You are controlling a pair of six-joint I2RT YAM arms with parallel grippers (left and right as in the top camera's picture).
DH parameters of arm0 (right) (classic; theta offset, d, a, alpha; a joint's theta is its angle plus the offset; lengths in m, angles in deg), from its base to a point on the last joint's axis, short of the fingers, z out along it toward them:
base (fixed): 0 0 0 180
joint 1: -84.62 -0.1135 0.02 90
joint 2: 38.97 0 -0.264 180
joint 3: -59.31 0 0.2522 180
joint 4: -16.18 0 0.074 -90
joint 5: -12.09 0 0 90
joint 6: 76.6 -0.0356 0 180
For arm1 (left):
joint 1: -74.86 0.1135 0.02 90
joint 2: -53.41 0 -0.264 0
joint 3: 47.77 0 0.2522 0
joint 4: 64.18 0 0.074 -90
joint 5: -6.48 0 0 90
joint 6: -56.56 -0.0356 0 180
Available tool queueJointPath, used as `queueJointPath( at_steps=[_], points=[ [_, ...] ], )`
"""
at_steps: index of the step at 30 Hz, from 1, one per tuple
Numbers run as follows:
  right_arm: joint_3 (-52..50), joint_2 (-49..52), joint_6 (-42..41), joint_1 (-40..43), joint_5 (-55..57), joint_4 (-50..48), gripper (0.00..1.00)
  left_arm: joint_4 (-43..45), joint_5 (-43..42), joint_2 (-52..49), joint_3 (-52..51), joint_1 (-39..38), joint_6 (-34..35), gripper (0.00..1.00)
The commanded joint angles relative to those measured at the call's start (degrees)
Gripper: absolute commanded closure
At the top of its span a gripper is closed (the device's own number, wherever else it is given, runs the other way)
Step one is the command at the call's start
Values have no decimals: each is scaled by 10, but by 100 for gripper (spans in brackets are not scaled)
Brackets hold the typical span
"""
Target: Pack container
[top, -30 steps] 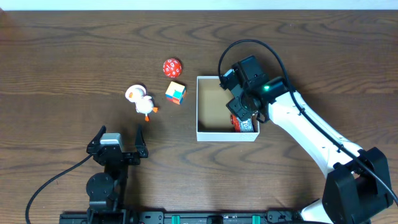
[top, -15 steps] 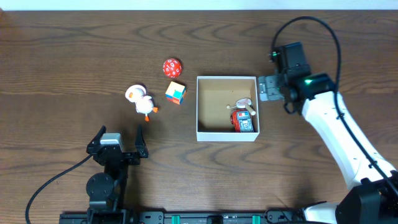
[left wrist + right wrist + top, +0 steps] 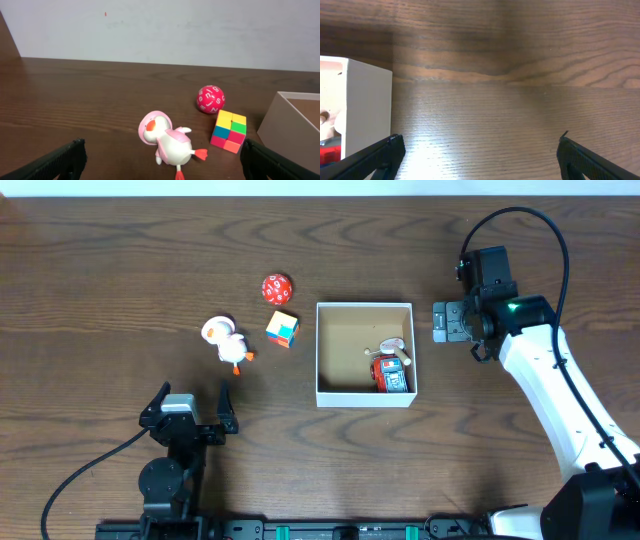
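The container (image 3: 335, 320) is a square white-walled box with a brown floor at the table's middle. A red and blue toy (image 3: 391, 372) lies in its right front corner. Its white wall shows at the left edge of the right wrist view (image 3: 365, 110) and at the right edge of the left wrist view (image 3: 292, 125). A white and pink duck (image 3: 228, 342) (image 3: 167, 142), a colourful cube (image 3: 282, 329) (image 3: 229, 131) and a red ball (image 3: 276, 287) (image 3: 210, 99) lie left of the box. My right gripper (image 3: 447, 322) (image 3: 477, 155) is open and empty, just right of the box. My left gripper (image 3: 190, 402) (image 3: 162, 160) is open and empty, in front of the duck.
Bare brown wood table (image 3: 120, 260) surrounds the toys. A pale wall (image 3: 160, 30) stands behind the table's far edge. The right arm (image 3: 555, 400) reaches in from the front right corner, with a black cable (image 3: 520, 225) looping over it.
My right gripper has left the box, with the red and blue toy lying inside, and moved right to just outside its right wall. The left arm has not moved.
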Motion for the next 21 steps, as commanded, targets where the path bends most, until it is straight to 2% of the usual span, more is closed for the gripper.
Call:
queueJointPath(
  at_steps=[1, 6, 10, 12, 15, 21],
  points=[
    [2, -5, -9, 2, 6, 2, 1, -7, 0, 1, -16, 3, -10, 2],
    [2, -5, -9, 2, 6, 2, 1, 9, -13, 1, -15, 3, -9, 2],
    [2, -5, -9, 2, 6, 2, 1, 26, -115, 1, -10, 3, -9, 2],
    [2, -5, -9, 2, 6, 2, 1, -6, -145, -3, 10, 3, -7, 2],
    [2, -5, -9, 2, 6, 2, 1, -72, -143, -29, 64, 2, -3, 2],
    [2, -5, -9, 2, 6, 2, 1, -183, -110, -184, 261, 2, -3, 2]
  ],
)
